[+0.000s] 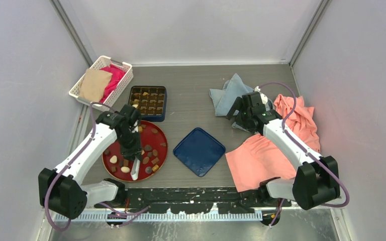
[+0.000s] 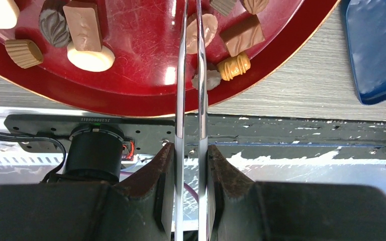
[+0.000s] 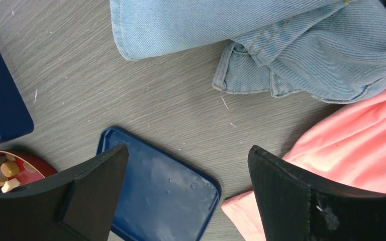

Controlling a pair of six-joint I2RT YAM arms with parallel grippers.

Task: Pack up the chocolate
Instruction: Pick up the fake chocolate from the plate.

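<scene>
Several chocolate pieces (image 1: pixel 146 159) in brown, tan and cream lie on a round red plate (image 1: pixel 159 136). More fill a dark blue compartment box (image 1: pixel 148 102) behind it. My left gripper (image 1: pixel 132 149) hangs over the plate, shut on metal tongs (image 1: pixel 135 169). In the left wrist view my gripper (image 2: pixel 191 148) clamps the tongs (image 2: pixel 180 75), whose nearly closed blades straddle a tan oval chocolate (image 2: pixel 207 31) near the plate's rim (image 2: pixel 130 103). My right gripper (image 1: pixel 241 113) is open and empty above the table, and its wrist view (image 3: pixel 188 155) shows nothing between the jaws.
A blue lid (image 1: pixel 199 150) lies beside the plate, also in the right wrist view (image 3: pixel 161 196). Denim cloth (image 1: pixel 226 95) and pink cloths (image 1: pixel 261 158) lie on the right. A white basket (image 1: pixel 102 75) with cloths stands at the back left. Grey walls enclose the table.
</scene>
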